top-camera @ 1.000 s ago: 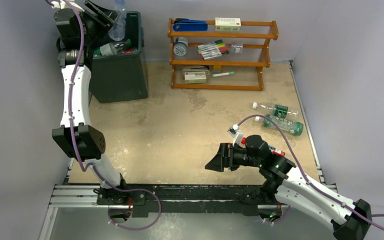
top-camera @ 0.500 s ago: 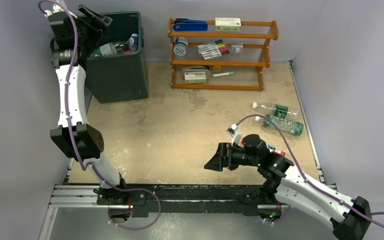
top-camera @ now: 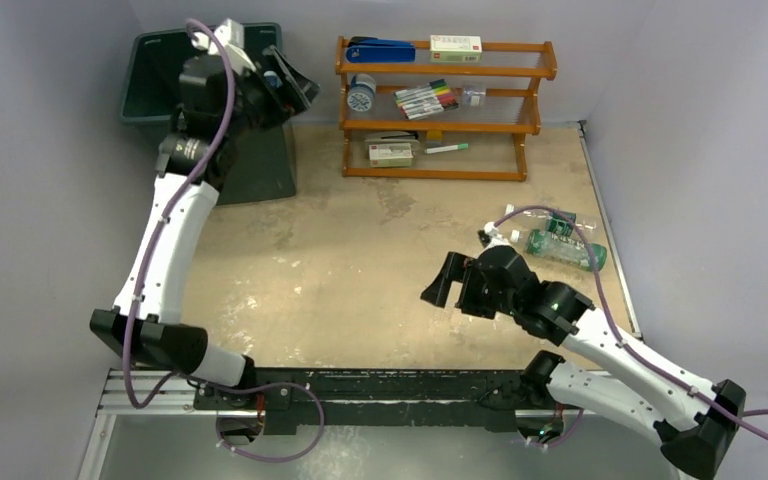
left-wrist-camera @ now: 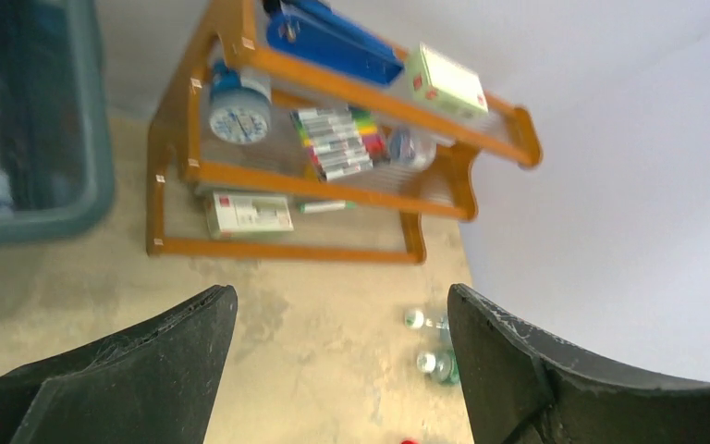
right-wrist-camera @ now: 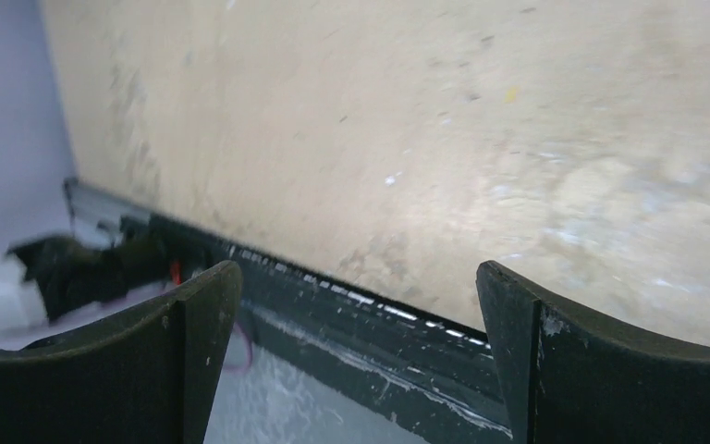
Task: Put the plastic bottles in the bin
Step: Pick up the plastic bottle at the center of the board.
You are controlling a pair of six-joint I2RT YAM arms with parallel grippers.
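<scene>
1. Top external view: worn beige tabletop [top-camera: 360, 260], pale walls [top-camera: 700, 120], black rail [top-camera: 380, 385] at near edge.
2. Dark bin [top-camera: 155, 80] at far-left corner; two plastic bottles [top-camera: 565, 248] lying near right edge.
3. Wrist views: left fingers [left-wrist-camera: 148, 370] and right fingers [right-wrist-camera: 592, 370] spread apart, empty.

The bin [top-camera: 155, 60] stands upper left, with the left gripper [top-camera: 295, 85] spread above its right rim. Two plastic bottles [top-camera: 570, 250] lie at right.

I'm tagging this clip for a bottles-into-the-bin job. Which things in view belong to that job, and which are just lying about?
Belong to the job:
bin
near bottle and far bottle, both lying at the table's right side

Just lying about:
orange rack
marker pens, blue stapler and white box, all on the rack
</scene>
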